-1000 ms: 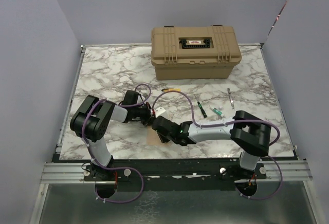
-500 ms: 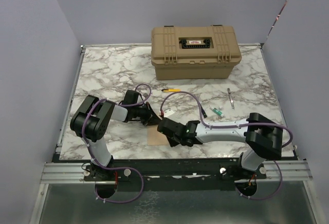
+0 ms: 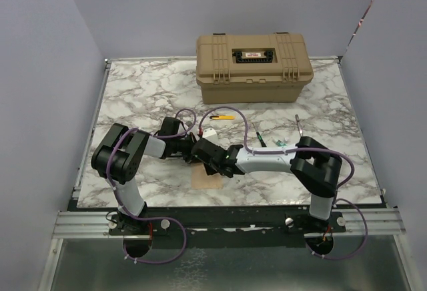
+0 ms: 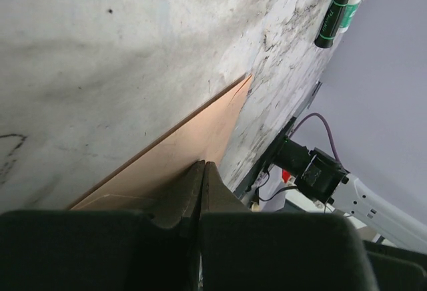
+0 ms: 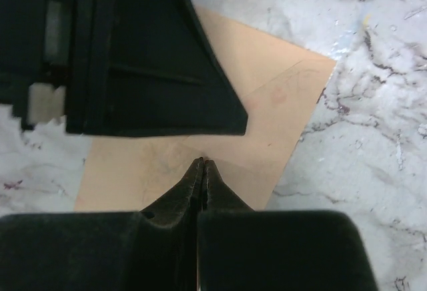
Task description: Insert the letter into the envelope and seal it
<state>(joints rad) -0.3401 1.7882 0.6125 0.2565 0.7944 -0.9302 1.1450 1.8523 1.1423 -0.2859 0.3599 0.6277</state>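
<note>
1. Table (image 3: pixel 133 97): marble top. Its near edge runs close to the envelope's near edge. Open marble lies beyond the arms.
2. Toolbox (image 3: pixel 253 67): tan, lid down, at the far edge, well apart from both arms.
3. Left gripper (image 4: pixel 202 169): fingers pressed together, tips down on the paper. From above, its tips are hidden among the wrists.
4. Right gripper (image 5: pixel 202 165): fingers together, tips resting on the envelope just beside the left gripper.
5. Envelope (image 5: pixel 280 97): flat, near centre-left. Its far part is covered by both grippers. Faint crease lines show; flap and contents cannot be made out.
6. Green marker (image 3: pixel 261 141) lies right of the grippers; yellow utility knife lies beyond them.
</note>
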